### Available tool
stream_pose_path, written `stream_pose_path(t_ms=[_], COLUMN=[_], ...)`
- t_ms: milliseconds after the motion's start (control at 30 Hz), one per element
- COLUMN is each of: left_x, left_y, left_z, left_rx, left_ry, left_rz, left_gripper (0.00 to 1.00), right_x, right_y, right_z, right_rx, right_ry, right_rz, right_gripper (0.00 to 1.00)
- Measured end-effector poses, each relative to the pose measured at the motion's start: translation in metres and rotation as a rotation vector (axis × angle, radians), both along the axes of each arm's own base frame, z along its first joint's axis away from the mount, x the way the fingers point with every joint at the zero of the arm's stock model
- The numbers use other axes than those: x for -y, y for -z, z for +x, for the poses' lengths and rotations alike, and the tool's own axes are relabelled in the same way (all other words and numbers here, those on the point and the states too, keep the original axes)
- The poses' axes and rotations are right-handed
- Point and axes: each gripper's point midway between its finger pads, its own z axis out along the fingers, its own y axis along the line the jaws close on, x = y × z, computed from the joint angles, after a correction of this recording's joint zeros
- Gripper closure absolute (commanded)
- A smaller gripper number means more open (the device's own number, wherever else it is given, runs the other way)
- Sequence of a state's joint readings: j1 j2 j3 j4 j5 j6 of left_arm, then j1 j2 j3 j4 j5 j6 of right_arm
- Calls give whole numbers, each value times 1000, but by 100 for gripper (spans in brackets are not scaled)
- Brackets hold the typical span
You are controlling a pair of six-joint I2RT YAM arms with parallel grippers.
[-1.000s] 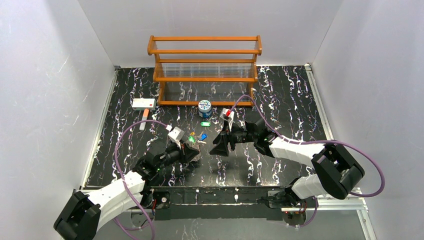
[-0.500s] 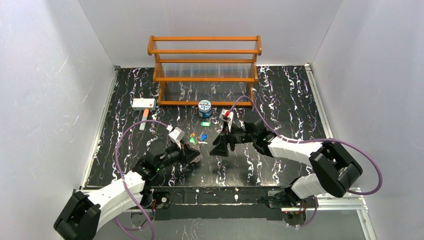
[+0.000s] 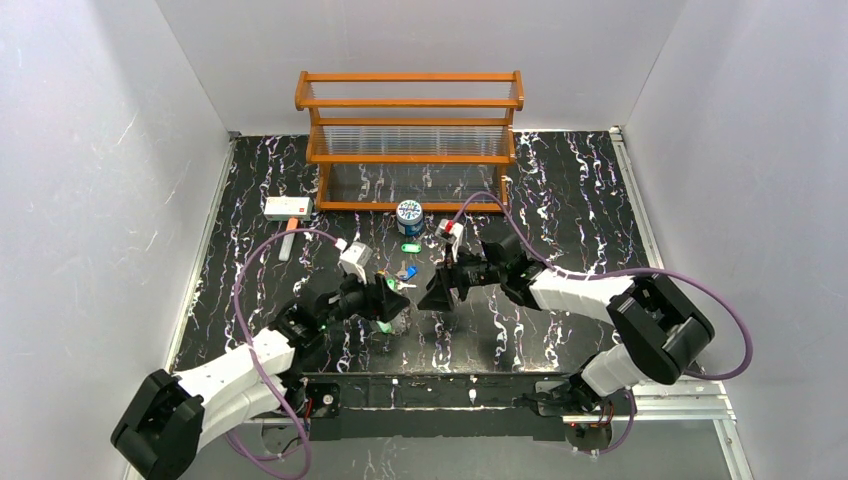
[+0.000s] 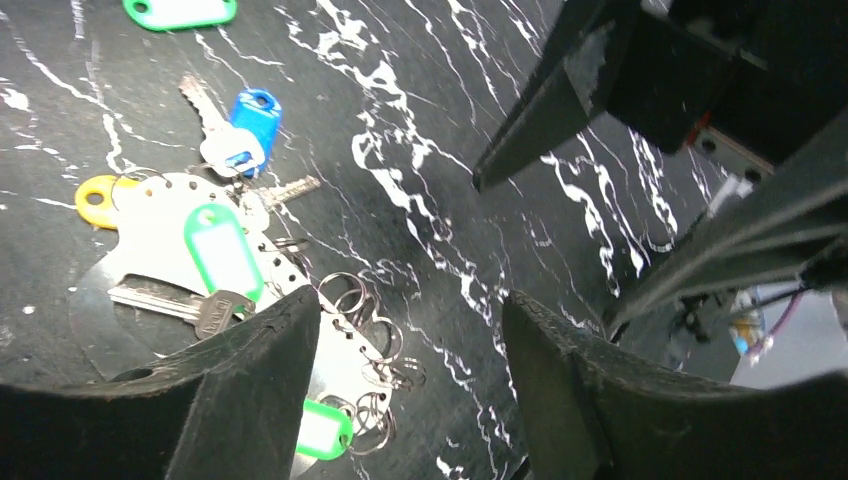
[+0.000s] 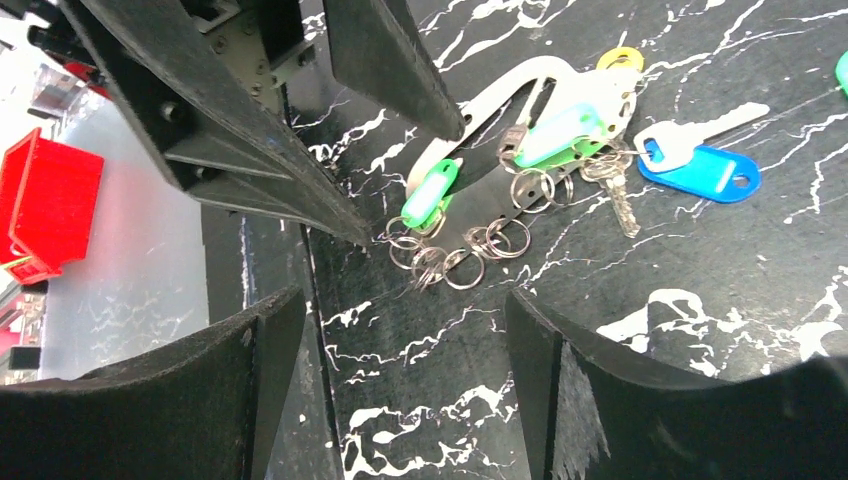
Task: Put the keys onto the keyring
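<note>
The keyring lies flat on the black marbled counter, midway between the two arms and well in front of the wooden rack at the back. From above it is almost wholly hidden under the left end effector, which hangs just over it, released, fingers spread with nothing between them. In the left wrist view one finger cuts off the loop's near end. The right end effector faces it from the other side, likewise released and empty. Its tips do not touch the counter.

A blue-and-white can stands near the rack. The keys crowd the loop. A green one lies across it, a blue key sits just beside its edge and a yellow head peeks out at one end. A lone green one lies apart, toward the can. Small metal rings bunch along the loop's edge. Which keys are threaded on is too fine to make out.
</note>
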State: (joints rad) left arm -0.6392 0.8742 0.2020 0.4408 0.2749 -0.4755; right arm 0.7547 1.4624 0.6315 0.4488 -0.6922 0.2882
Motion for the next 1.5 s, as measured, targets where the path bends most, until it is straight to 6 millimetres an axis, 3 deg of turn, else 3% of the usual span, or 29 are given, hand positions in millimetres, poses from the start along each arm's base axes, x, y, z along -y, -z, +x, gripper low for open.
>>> stream_pose_path(t_ms=[167, 300, 467, 633, 833, 1067, 1333, 1500], left_x=[-5, -16, -34, -46, -50, -49, -44, -36], left_y=[-3, 8, 32, 49, 41, 14, 12, 9], left_z=[18, 27, 28, 20, 21, 25, 18, 17], left_rx=[-74, -151, -253, -303, -257, -110, -34, -20], left_ry=[-110, -210, -309, -331, -328, -304, -231, -192], left_rz=[47, 115, 227, 305, 307, 228, 185, 163], left_gripper=[29, 30, 37, 41, 43, 45, 52, 59], right_x=[-4, -12, -20, -23, -40, -48, -40, -31], right_y=[4, 15, 46, 78, 78, 68, 43, 47], right_z=[9, 18, 22, 8, -17, -45, -16, 3], right_rx=[-15, -53, -161, -270, -311, -330, -263, -264], right_ry=[22, 29, 27, -5, -109, -229, -151, -77], right_rz=[-27, -60, -127, -196, -193, -172, -128, -150], right_gripper=[20, 26, 36, 51, 55, 49, 47, 52])
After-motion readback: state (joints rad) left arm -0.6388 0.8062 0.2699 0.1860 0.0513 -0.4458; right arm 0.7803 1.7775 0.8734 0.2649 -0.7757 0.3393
